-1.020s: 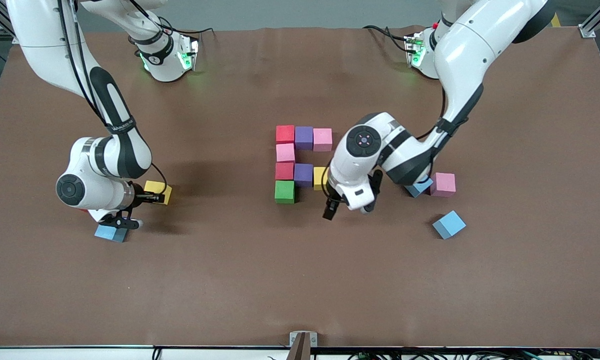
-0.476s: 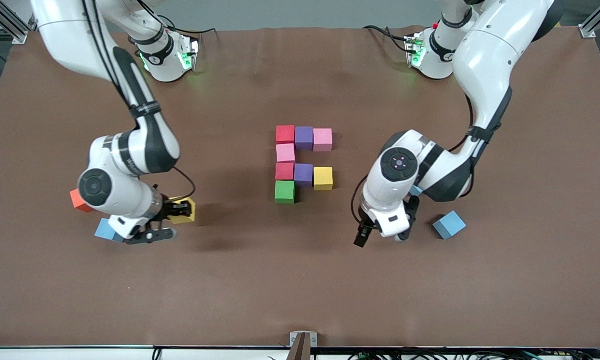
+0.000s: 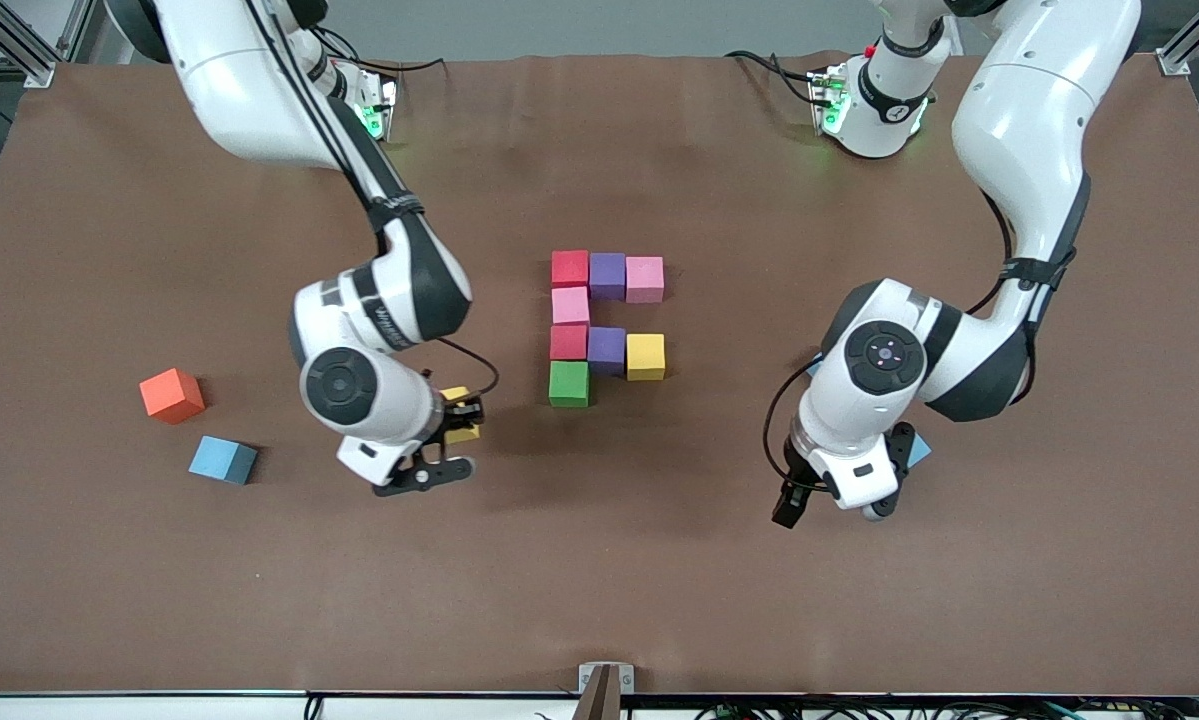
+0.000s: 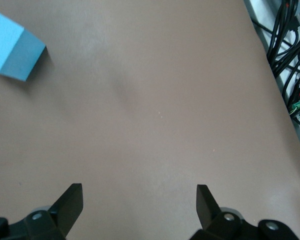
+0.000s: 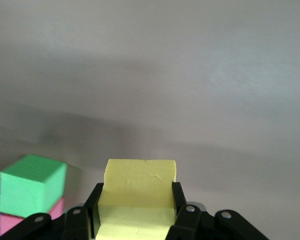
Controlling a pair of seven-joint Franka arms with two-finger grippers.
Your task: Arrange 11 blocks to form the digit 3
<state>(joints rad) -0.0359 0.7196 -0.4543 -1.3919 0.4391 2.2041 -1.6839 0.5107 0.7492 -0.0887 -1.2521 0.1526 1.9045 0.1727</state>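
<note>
- Yellow block (image 3: 462, 414) pinched in the right pincer (image 3: 459, 415), carried above bare desk (image 3: 599, 560); in the right wrist view the block (image 5: 140, 192) fills the gap between the two fingers.
- Partly built figure of eight blocks, closing with the green block (image 3: 568, 383), lies toward the left arm's end of the desk from this pincer; the right arm is the nearer one to it. Judged: the carried block goes on below the green one.
- Left pincer (image 3: 837, 500) spread and holding nothing, over bare desk; a light blue block (image 4: 12, 52) lies just beside it, mostly hidden under the wrist in the front view.
- Loose light blue block (image 3: 223, 461) and orange cube (image 3: 172, 395) sit toward the right arm's end.
- Hidden: the held cube's underside; any block beneath the left arm.
</note>
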